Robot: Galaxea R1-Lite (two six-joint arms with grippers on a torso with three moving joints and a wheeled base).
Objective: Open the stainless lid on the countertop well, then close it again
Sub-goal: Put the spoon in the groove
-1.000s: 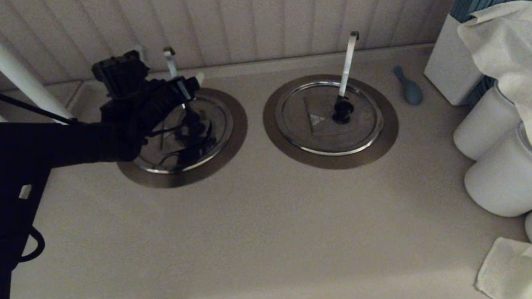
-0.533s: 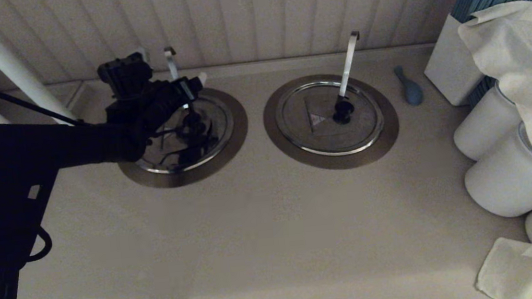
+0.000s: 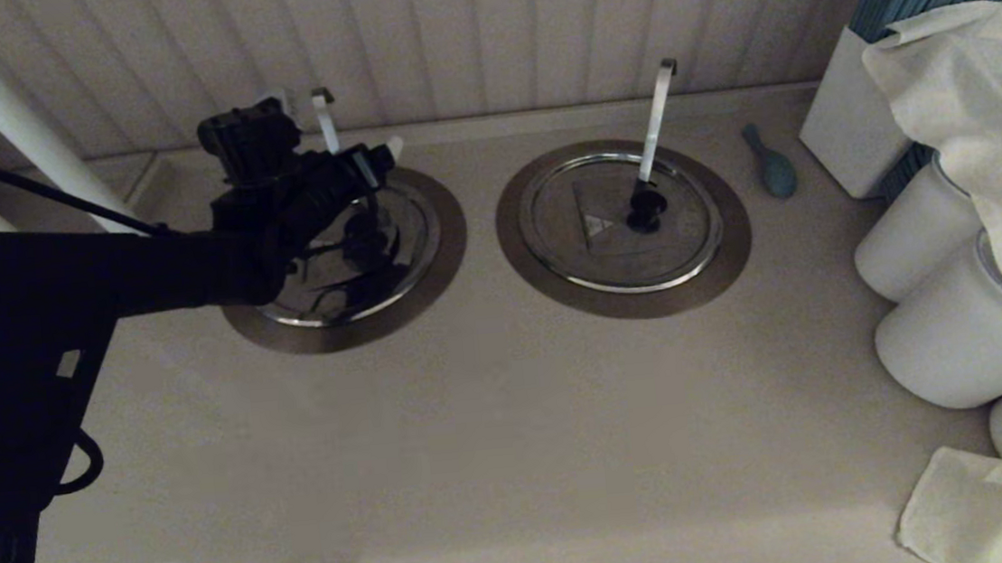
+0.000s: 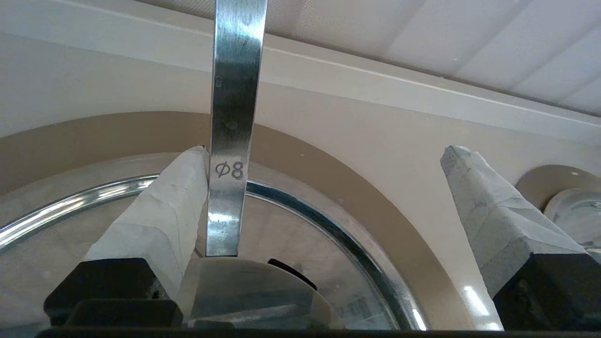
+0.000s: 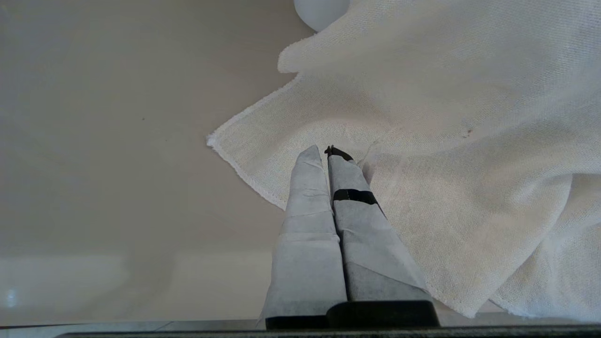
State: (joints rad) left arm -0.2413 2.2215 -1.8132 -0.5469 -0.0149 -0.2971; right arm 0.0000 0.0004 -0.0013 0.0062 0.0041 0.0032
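Beige countertop (image 3: 497, 445) meets a ribbed wall (image 3: 479, 29); the left gripper (image 3: 368, 162) hovers over the stainless lid (image 3: 406, 235), seated in the countertop well (image 3: 447, 232). Left wrist: fingers (image 4: 155, 211) wide apart, one touching the handle (image 4: 232, 131). Right wrist: right gripper (image 5: 328, 157), fingers pressed together, above a white cloth (image 5: 446, 141).

My left gripper (image 4: 324, 159) is spread, handle (image 4: 233, 126) touching one finger (image 4: 159, 216), wall close behind. Counter (image 3: 478, 438) in front is free; jars (image 3: 950, 333) and cloth (image 3: 985, 112) crowd right.
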